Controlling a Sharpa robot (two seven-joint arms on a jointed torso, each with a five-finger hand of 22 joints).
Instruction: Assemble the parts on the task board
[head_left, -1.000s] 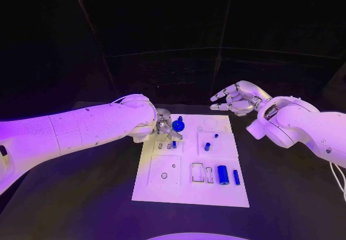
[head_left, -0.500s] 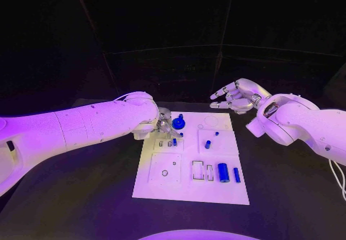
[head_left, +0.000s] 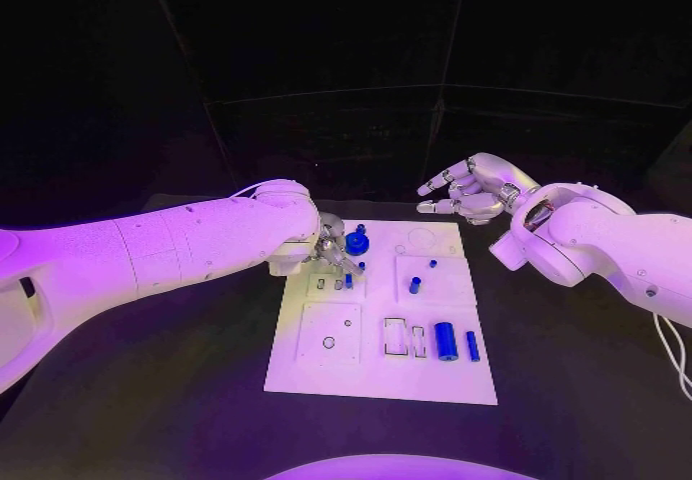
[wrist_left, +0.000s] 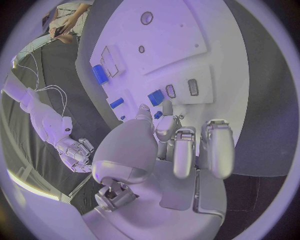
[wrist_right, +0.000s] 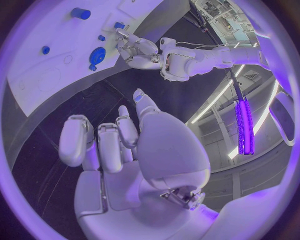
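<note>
Board: the white task board (head_left: 378, 375) lies in the middle of the black table (head_left: 159, 400); all places below are given from it.
Writing: no brand, label or lettering can be read on the board, the parts or the arms.
Left hand: the left hand (head_left: 329, 252) hangs over the board's far left part, fingertips down beside the round blue part (head_left: 356, 244); whether it pinches anything I cannot tell. The left wrist view shows its fingers (wrist_left: 212, 150) partly curled above a small blue block (wrist_left: 155, 97).
Right hand: the right hand (head_left: 469, 190) is raised beyond the board's far right corner, off the board, fingers apart and holding nothing.
Parts: a blue cylinder (head_left: 446, 341) and a thin blue bar (head_left: 472, 346) lie near the board's right edge, toward its near side; a short blue peg (head_left: 415, 286) lies further back, near the middle.
Edges: bare dark table runs along the board's left, right and near edges.
</note>
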